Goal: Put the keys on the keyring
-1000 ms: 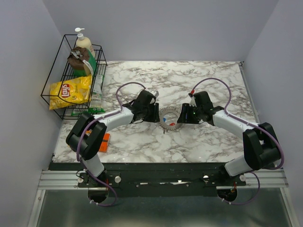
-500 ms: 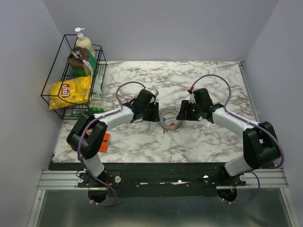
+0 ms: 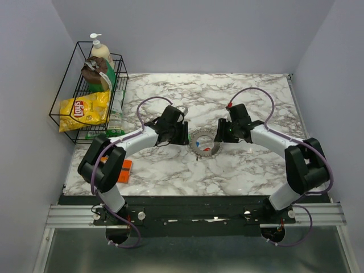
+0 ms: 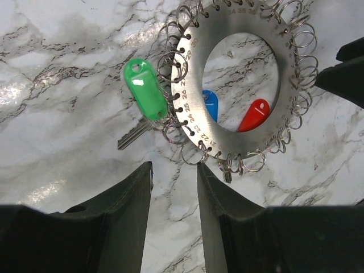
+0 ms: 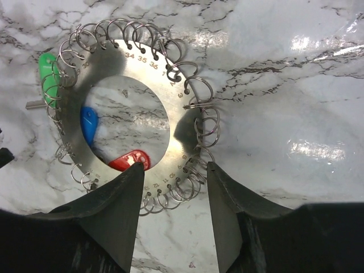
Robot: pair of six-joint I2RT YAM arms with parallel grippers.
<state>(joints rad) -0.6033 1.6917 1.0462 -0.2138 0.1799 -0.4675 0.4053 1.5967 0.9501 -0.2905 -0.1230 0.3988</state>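
The keyring is a flat numbered steel disc fringed with small wire rings, lying on the marble between both grippers. In the left wrist view the keyring has a green-headed key at its rim, and a blue key head and a red key head show in its hole. My left gripper is open and empty, just short of the rim. My right gripper is open, its fingers astride the keyring's band, one tip by the red key head. The blue and green heads show too.
A black wire basket stands at the back left with a yellow chip bag and a pump bottle. A small orange thing lies by the left arm near the table's front edge.
My right gripper has moved slightly back, still at the keyring's right side. My left gripper has shifted slightly back. The keyring has not moved.
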